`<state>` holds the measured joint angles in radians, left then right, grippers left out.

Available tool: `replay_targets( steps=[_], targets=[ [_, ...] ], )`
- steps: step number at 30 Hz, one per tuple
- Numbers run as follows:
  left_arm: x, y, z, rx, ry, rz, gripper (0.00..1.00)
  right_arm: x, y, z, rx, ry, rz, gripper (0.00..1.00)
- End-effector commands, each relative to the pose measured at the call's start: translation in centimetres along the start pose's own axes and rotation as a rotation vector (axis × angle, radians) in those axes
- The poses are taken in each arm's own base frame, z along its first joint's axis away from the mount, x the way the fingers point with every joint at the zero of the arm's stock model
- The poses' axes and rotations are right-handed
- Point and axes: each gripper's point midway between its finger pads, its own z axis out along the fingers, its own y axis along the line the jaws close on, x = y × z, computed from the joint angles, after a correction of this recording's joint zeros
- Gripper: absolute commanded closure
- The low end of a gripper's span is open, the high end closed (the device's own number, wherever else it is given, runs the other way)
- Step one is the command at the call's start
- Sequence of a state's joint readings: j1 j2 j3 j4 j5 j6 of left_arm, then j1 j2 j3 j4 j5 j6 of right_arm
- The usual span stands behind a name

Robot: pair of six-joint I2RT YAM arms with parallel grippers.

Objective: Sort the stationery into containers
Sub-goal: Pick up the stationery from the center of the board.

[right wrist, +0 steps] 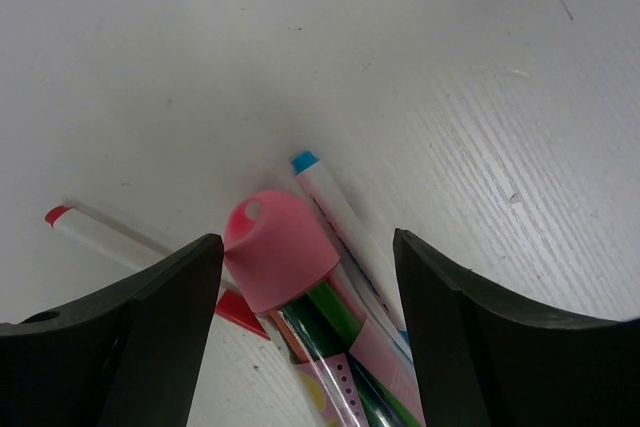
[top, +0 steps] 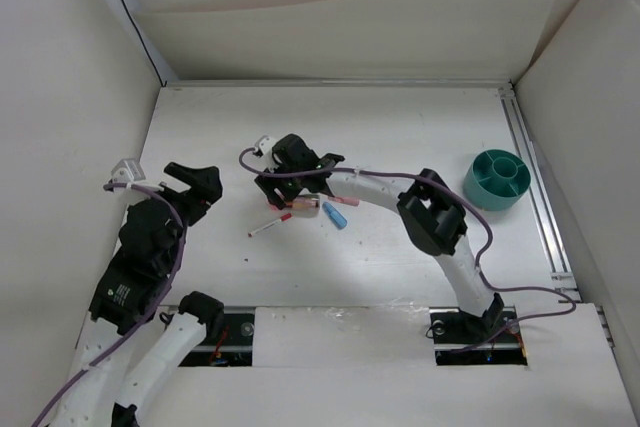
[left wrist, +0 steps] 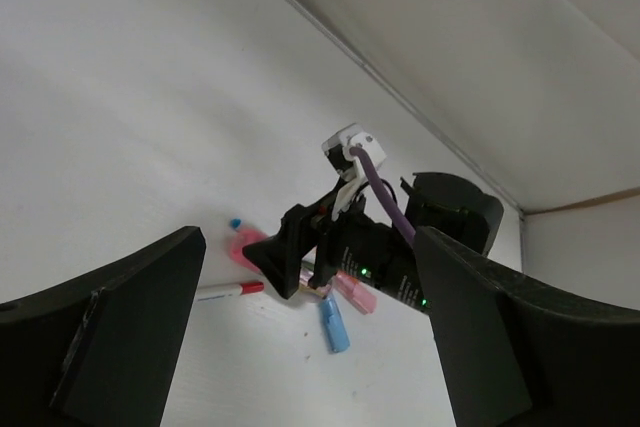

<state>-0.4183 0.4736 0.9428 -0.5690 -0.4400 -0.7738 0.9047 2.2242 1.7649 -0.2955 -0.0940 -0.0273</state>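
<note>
Stationery (top: 308,209) lies heaped mid-table, well apart from the teal organizer (top: 497,179), whose compartments look empty. Sorting not yet begun, all items left. Right gripper (right wrist: 305,247) jaws wide, straddling the pink-capped cylinder (right wrist: 282,259). Left gripper (left wrist: 310,257) wide, holding nothing.

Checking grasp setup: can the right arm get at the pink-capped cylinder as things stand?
Probably yes: the open right pincer straddles the pink-capped cylinder with nothing between, though a blue-tipped pen lies against it.
</note>
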Motion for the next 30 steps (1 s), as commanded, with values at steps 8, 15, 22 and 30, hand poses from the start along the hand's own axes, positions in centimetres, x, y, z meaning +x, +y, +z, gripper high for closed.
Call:
replay_targets(
  steps=[8,15,22,30],
  targets=[
    [-0.9,-0.9,-0.9,0.027,0.009,0.007,0.19,-0.2,0.7,-0.5,0.062,0.052,-0.104,0.33],
    [-1.0,-1.1,-0.9,0.027,0.009,0.017,0.19,1.0,1.4,-0.7,0.068,0.109,-0.137,0.31],
    [-0.9,-1.6,-1.1,0.054,0.028,0.022,0.19,1.6,1.3,0.1,0.068,0.139,-0.136,0.32],
    [-1.1,-2.0,-1.1,0.073,0.022,0.023,0.19,1.5,0.9,0.3,0.087,0.14,-0.147,0.43]
  ],
)
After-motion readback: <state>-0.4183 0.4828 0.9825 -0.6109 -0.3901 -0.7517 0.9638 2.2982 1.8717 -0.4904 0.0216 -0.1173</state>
